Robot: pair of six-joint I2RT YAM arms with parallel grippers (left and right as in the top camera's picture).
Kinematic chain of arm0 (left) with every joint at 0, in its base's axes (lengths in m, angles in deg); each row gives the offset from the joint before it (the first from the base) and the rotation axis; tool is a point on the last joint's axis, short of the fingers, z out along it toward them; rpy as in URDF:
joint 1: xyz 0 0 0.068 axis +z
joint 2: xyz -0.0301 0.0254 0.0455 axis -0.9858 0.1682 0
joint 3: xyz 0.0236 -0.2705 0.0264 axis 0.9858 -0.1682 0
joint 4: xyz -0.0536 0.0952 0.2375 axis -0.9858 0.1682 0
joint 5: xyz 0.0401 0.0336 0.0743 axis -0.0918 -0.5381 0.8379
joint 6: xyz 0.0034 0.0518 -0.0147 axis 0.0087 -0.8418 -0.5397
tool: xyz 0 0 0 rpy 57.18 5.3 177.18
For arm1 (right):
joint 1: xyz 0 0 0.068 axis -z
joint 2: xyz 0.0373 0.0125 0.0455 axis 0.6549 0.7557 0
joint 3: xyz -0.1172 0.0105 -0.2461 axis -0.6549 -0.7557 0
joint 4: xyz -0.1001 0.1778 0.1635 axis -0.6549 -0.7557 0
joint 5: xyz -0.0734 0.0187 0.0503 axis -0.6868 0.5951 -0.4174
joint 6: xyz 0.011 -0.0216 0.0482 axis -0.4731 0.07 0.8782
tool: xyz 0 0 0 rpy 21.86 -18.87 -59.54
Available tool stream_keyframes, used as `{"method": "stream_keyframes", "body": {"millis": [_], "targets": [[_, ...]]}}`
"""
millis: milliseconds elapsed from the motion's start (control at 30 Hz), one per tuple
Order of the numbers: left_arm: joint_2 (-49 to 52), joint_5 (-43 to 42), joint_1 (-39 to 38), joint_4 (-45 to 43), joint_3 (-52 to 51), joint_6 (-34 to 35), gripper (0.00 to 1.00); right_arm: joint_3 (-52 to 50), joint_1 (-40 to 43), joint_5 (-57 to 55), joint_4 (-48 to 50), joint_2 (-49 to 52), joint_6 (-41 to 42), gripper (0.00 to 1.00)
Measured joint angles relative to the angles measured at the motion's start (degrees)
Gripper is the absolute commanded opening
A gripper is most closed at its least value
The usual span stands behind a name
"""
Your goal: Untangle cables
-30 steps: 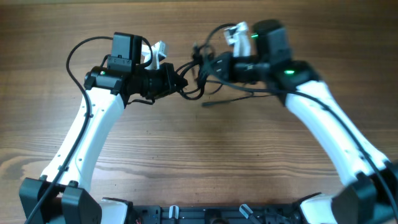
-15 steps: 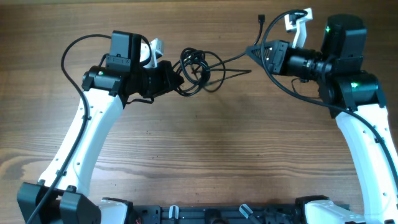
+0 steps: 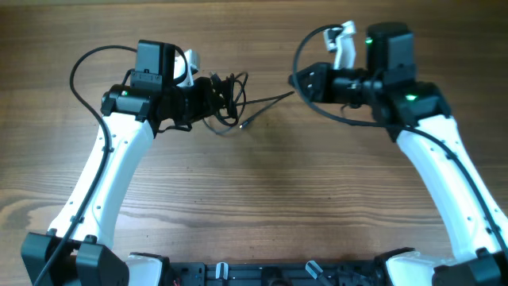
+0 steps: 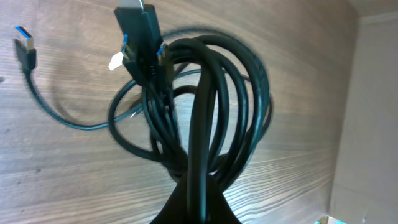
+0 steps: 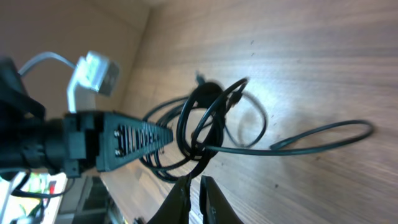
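The cables (image 3: 228,89) are a bundle of thin black cords hanging from my left gripper (image 3: 213,99), which is shut on them. In the left wrist view the loops (image 4: 211,106) fan out from the fingers (image 4: 199,202), and a plug end (image 4: 25,46) hangs above the wood. One slack strand (image 3: 270,99) sticks out to the right in the air, with a plug (image 3: 242,125) beside it. My right gripper (image 3: 300,82) hovers just right of the bundle. Its fingers (image 5: 196,190) are almost together with nothing seen between them. The bundle (image 5: 202,127) and a loose loop (image 5: 348,134) lie ahead of them.
The wooden table (image 3: 262,199) is bare beneath the cables. Thick black wires loop off both arms (image 3: 79,67). My left gripper also shows in the right wrist view (image 5: 124,140). A pale wall edges the table in the left wrist view (image 4: 373,124).
My right gripper pulled a strand far right, then came back left without it. The strand now hangs slack in the air. The left gripper has kept the bundle.
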Motion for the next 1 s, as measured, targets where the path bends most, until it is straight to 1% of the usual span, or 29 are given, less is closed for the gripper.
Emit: {"method": "stream_keyframes", "body": {"millis": [100, 167, 200, 233, 300, 367, 433, 533, 667, 800, 1000], "targets": [[0.0, -3.3, 0.0, -3.13, -0.09, 0.09, 0.04, 0.0, -2.89, -0.94, 0.48, 2.01, 0.0, 0.09], [0.0, -5.64, 0.0, -4.81, -0.09, 1.51, 0.04, 0.0, -3.76, -1.16, 1.16, 2.99, 0.0, 0.17], [0.0, -6.47, 0.0, -5.25, -0.09, 3.32, 0.04, 0.0, -3.8, -1.27, 1.27, 3.08, -0.09, 0.22], [0.0, -6.86, 0.0, -5.44, -0.09, 4.66, 0.04, 0.0, -3.78, -1.42, 1.57, 3.08, -0.17, 0.24], [0.0, -8.02, 0.11, -5.88, -0.11, 8.5, 0.04, 0.0, -3.78, -1.53, 2.25, 3.08, -0.35, 0.26], [0.0, -9.22, 0.2, -5.92, -0.11, 9.33, 0.04, 0.0, -3.78, -0.98, 3.26, 3.08, -0.44, 0.27], [0.0, -9.88, 0.15, -5.81, -0.11, 6.69, 0.04, 0.0, -3.78, 0.0, 4.63, 3.08, -0.66, 0.29], [0.0, -9.88, -0.68, -5.77, -0.11, 0.44, 0.04, 0.0, -4.24, 1.86, 8.07, 3.08, -1.09, 0.31], [0.0, -9.86, -2.19, -5.75, -0.11, -5.14, 0.04, 0.0, -7.37, 2.58, 12.72, 3.08, -1.09, 0.34], [0.0, -9.86, -2.73, -5.75, -0.11, -6.99, 0.04, 0.0, -10.84, -3.13, 11.15, 3.26, 1.51, 0.36], [0.0, -9.86, -2.73, -5.75, -0.11, -7.58, 0.04, 0.0, -10.91, -7.13, 8.52, 6.08, 4.59, 0.36]]}}
